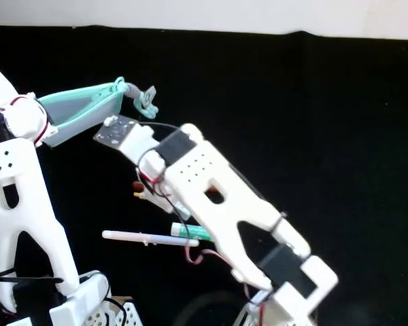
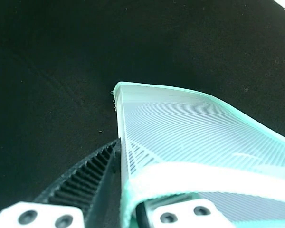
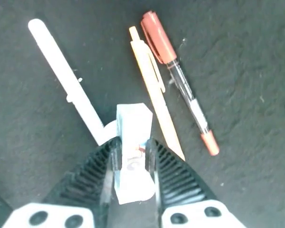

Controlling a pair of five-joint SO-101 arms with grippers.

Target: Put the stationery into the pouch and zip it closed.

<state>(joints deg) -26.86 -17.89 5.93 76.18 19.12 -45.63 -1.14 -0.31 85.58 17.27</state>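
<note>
My left gripper (image 2: 125,159) is shut on one end of the mint-green pouch (image 2: 190,137), holding it up off the black table. In the high view the pouch (image 1: 81,112) slants up to the right, its zipper pull (image 1: 146,102) dangling at the far end. My right gripper (image 3: 132,148) is shut on a small white eraser (image 3: 132,142), low over the table. Just past it lie a white pen (image 3: 66,78), an orange pen (image 3: 154,92) and a red-capped pen (image 3: 180,80). In the high view the white pen (image 1: 143,238) lies beside the right arm, which covers most of the other pens.
The black table (image 1: 326,122) stretches open to the right and back. The right arm's white body (image 1: 224,197) crosses the middle, and the left arm's white frame (image 1: 17,204) stands at the left edge. A white wall runs along the back.
</note>
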